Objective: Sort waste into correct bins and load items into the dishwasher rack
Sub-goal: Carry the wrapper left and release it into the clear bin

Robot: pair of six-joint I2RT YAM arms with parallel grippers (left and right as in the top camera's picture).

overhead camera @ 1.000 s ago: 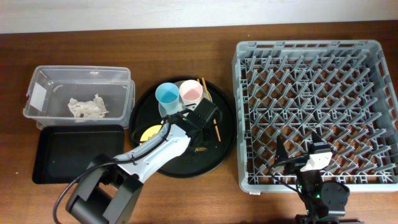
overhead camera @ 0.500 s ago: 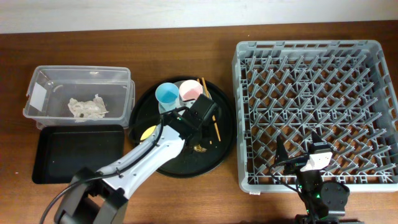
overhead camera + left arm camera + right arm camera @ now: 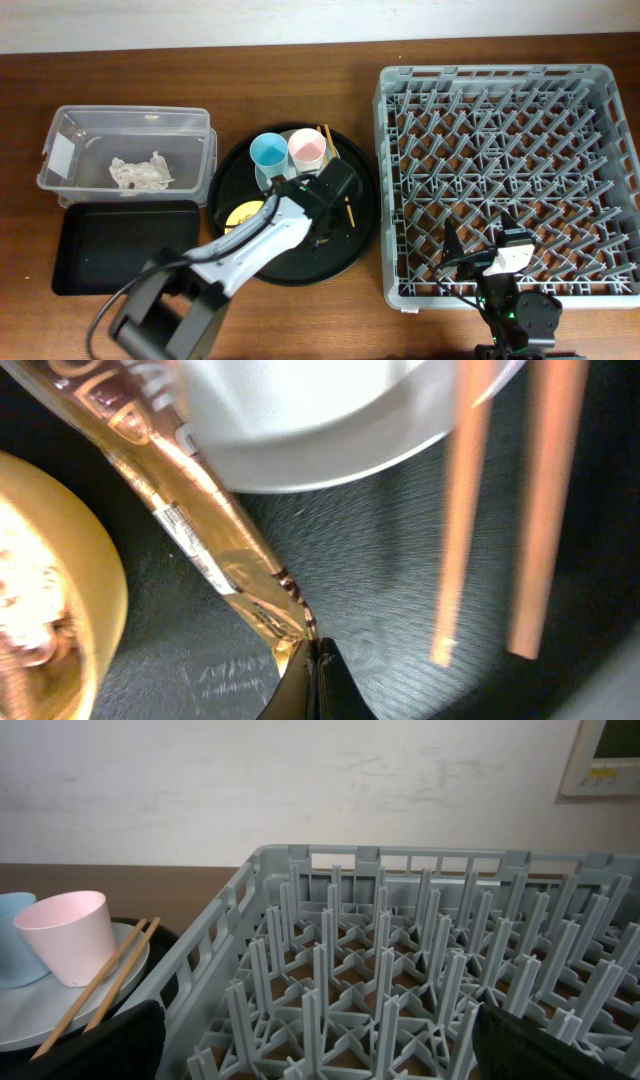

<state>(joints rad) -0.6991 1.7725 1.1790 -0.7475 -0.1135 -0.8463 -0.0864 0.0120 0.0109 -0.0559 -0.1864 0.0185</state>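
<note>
My left gripper [image 3: 317, 660] hangs low over the round black tray, shut on the end of the shiny gold-brown wrapper [image 3: 200, 530]. The wrapper runs up-left past the pale plate [image 3: 330, 430]. The yellow bowl [image 3: 60, 610] with beige scraps [image 3: 30, 590] lies to its left, two chopsticks [image 3: 460, 540] to its right. In the overhead view the blue cup [image 3: 268, 152] and pink cup [image 3: 306, 148] stand on the plate [image 3: 264, 178]. My right gripper [image 3: 320, 1045] is open above the grey dishwasher rack [image 3: 505, 80], holding nothing.
The clear tub [image 3: 60, 150] at the left holds the white tissue [image 3: 140, 172]. The flat black tray [image 3: 120, 245] lies in front of it. The round black tray [image 3: 350, 250] carries the pale plate [image 3: 322, 240]. The rack's upright pegs [image 3: 400, 950] rise under my right gripper.
My left gripper opened briefly and shut again; its wrist shifted slightly left, then back right over the round tray. The right arm has not moved.
</note>
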